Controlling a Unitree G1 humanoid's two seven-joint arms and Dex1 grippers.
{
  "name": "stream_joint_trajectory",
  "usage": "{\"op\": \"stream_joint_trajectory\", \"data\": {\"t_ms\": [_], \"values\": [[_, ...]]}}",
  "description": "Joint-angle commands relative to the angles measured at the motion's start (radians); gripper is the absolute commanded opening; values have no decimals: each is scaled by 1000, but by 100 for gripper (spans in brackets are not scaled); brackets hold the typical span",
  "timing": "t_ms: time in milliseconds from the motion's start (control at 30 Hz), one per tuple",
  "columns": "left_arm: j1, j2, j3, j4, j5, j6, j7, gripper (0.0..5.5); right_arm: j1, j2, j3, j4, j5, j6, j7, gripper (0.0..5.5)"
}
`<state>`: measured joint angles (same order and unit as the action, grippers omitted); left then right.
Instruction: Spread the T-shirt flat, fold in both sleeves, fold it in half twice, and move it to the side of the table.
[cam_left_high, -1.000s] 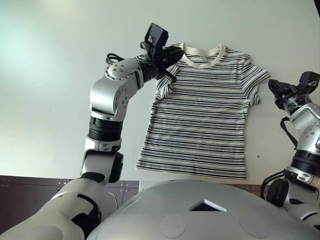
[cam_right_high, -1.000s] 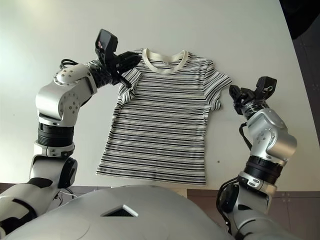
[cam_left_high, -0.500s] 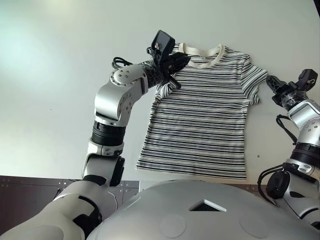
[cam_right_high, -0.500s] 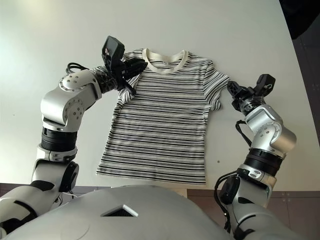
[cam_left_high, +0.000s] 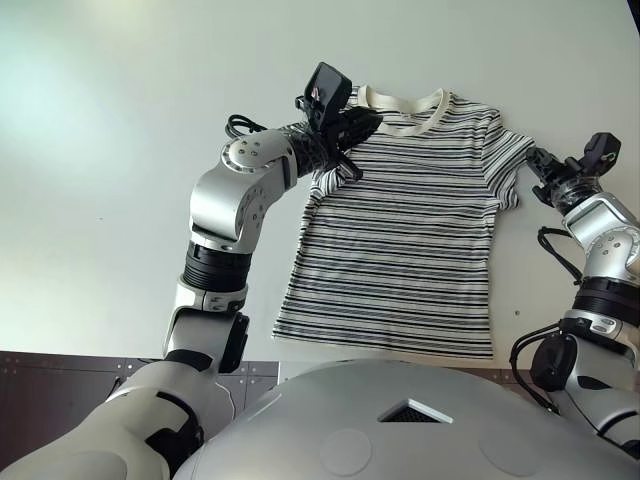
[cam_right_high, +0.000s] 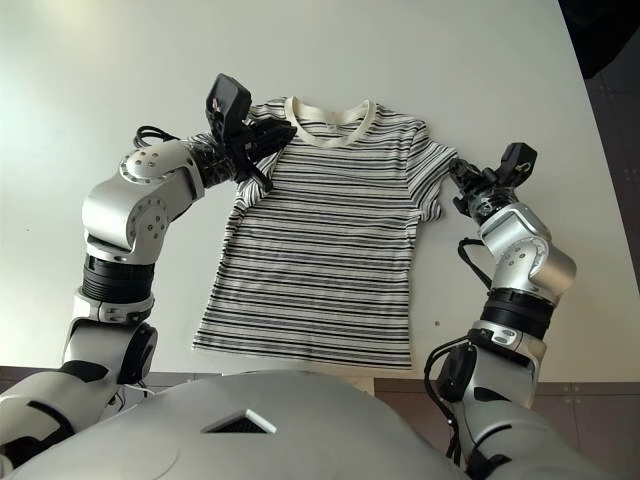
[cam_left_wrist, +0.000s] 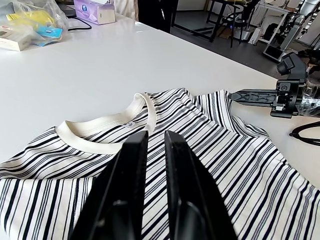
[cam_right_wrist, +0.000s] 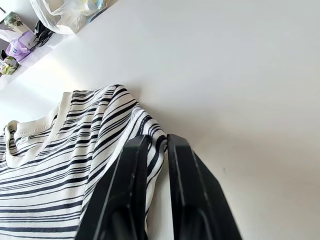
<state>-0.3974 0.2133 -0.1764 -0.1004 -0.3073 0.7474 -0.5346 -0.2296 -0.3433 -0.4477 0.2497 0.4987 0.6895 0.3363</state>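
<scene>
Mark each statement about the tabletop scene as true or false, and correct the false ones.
1. The T-shirt lies on the table with its collar pointing away from the robot. True.
2. The T-shirt is plain red. False: it is striped dark and white, with a cream collar.
3. The right gripper is at the edge of the right sleeve. True.
4. The left gripper is down by the bottom hem. False: it is over the shirt's left shoulder, close to the collar.
5. The shirt is already folded in half. False: its body lies spread out at full length.
</scene>
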Motion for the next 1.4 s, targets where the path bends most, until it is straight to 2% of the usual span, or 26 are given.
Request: {"op": "stream_joint_trajectory", "data": {"t_ms": [33,233,467,833,1000,1167,1300,1400], "values": [[-2,8,-7,-5,1,7,-4,62,-17,-1,11,-3,10,-5,5,13],[3,10,-10,-8,6,1,1,62,13,17,48,-156,32,41,-14,13],[10,6,-15,-13,10,-2,8,62,16,81,130,-391,81,184,-88,13],[12,5,-36,-12,18,-11,7,62,-24,119,296,-245,-33,129,-86,13],[3,4,-32,-1,20,-15,8,62,-7,107,388,-277,-70,97,-33,13],[13,2,-28,-5,22,-18,18,62,7,69,383,-331,-61,116,8,100],[25,3,-26,-10,23,-22,27,62,62,3,372,-488,6,184,84,106],[30,6,-22,-14,24,-23,33,62,129,-88,273,-587,47,197,130,106]]}}
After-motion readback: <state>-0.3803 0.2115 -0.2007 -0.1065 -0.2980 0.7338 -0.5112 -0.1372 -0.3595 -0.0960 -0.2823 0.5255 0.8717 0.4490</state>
